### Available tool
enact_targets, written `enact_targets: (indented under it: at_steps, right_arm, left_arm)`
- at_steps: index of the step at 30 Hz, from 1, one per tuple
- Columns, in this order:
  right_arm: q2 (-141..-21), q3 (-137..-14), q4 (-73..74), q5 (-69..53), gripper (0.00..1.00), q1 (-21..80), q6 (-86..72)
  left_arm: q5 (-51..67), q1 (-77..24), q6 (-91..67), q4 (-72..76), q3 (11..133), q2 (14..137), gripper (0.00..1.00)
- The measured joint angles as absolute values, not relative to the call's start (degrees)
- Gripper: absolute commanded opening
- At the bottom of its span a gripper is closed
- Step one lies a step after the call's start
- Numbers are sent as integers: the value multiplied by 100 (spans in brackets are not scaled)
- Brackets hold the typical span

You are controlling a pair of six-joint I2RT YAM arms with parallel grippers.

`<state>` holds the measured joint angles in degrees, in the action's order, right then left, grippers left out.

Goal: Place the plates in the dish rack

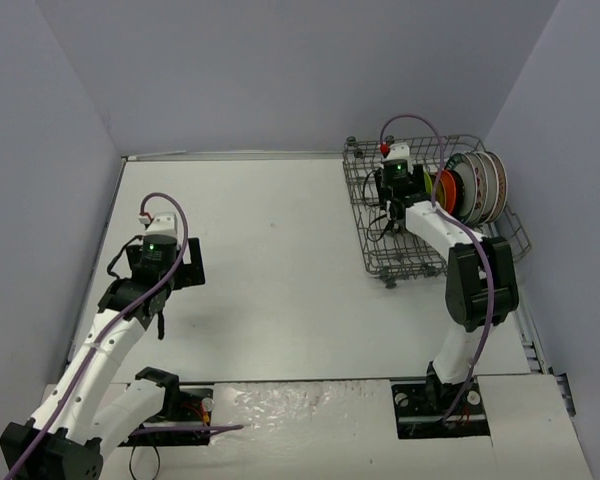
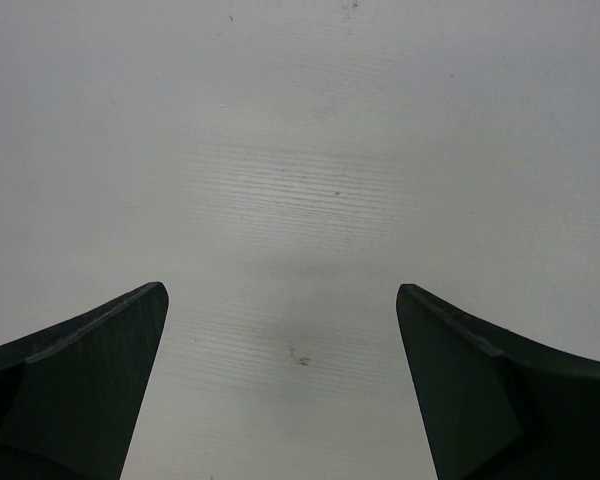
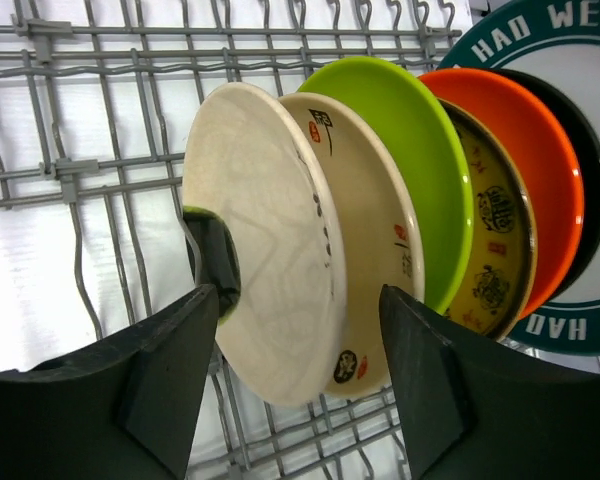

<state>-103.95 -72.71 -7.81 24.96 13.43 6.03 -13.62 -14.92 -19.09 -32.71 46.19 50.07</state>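
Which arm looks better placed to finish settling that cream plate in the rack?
Right. The right tool is open astride the front cream plate in the dish rack; the left tool hangs open over the table, far from it.

The flat off-white table [image 1: 270,250] is occupied at its far right corner by the rectangular grey wire dish rack [image 1: 363,215], which is set directly on its surface.

Your left arm [image 1: 98,350] and right arm [image 1: 432,226] are white shells between black joint housings, each with a purple cable [image 1: 412,116] and a green wrist light [image 1: 151,250], while the left gripper [image 2: 280,287] and right gripper [image 3: 298,295] carry black wedge fingers.
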Motion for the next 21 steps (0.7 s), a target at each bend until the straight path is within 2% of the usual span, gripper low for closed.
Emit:
enact_targets:
  at_steps: [7, 13, 21]
  right_arm:
    - [-9322, -7147, -504, 2087, 100, 1343, 420]
    - [-7343, -7137, -323, 1791, 100, 1343, 273]
    - [-4461, -6999, 418, 1520, 100, 1345, 132]
  left_arm:
    - [-1354, -1488, -1860, -3279, 4619, 4848, 97]
    - [-1328, -1485, -1859, -3684, 5067, 4618, 97]
    - [-1313, -1485, -1796, -4363, 7120, 4334, 97]
